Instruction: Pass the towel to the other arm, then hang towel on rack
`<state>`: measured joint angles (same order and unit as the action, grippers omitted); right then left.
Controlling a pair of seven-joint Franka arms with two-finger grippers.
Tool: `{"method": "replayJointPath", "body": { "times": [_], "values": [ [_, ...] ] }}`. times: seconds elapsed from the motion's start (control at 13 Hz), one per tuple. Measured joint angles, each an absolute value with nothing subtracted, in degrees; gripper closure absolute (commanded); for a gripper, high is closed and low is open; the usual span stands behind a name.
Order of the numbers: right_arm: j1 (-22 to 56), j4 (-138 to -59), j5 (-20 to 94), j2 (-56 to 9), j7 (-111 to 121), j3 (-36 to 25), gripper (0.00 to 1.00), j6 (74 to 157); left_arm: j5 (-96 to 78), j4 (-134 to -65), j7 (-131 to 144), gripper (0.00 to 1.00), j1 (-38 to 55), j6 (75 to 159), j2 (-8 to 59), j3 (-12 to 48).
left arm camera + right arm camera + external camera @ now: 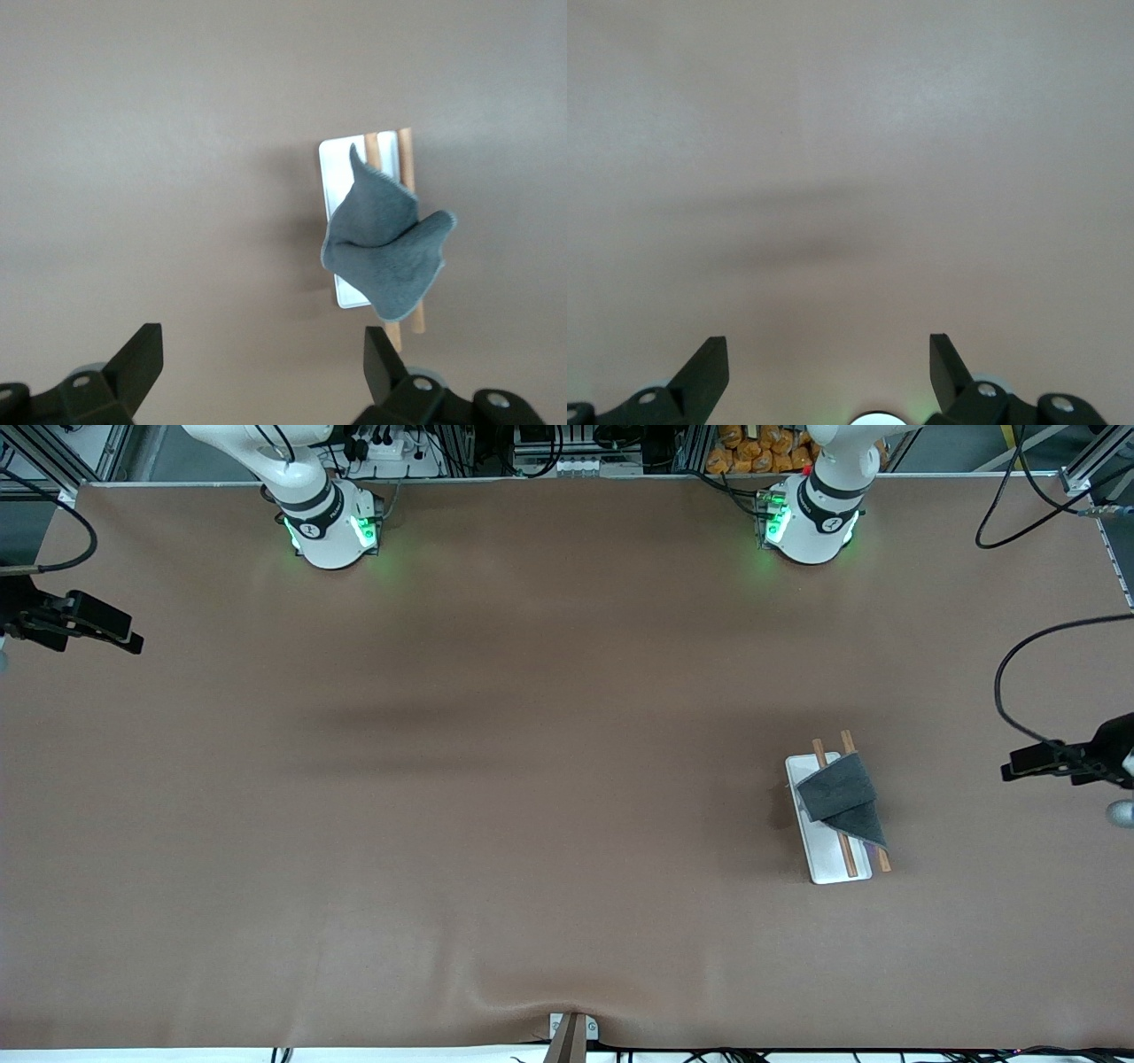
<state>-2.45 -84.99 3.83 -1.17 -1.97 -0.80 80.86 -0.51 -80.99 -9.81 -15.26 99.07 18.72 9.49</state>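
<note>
The towel point(840, 797) hangs grey side out over the two wooden bars of the rack point(828, 859), draped across them on the white base, toward the left arm's end of the table point(496, 779). Left gripper point(257, 367) is up in the air at that end, over bare table beside the rack, fingers spread wide, holding nothing. Right gripper point(828, 363) waits high over the right arm's end of the table, fingers spread wide too, holding nothing.
</note>
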Motion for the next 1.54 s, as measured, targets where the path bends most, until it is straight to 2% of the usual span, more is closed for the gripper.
{"method": "replayJointPath", "body": {
  "times": [0.46,1.0,1.54],
  "values": [
    [-3.20,-84.89,3.93,-1.17,-1.90,-0.73,0.00,80.93,-0.51,-81.05,-4.50,0.00,-15.11,96.40,11.04,11.41],
    [-3.49,-84.88,3.93,-1.17,-1.91,-0.78,0.00,81.00,-0.51,-81.40,0.78,0.00,-14.98,89.56,5.91,12.85],
    [-3.54,-84.88,3.91,-1.17,-1.91,-0.79,0.00,81.01,-0.47,-87.03,4.88,0.00,-6.37,88.63,-0.15,8.13]
  ]
}}
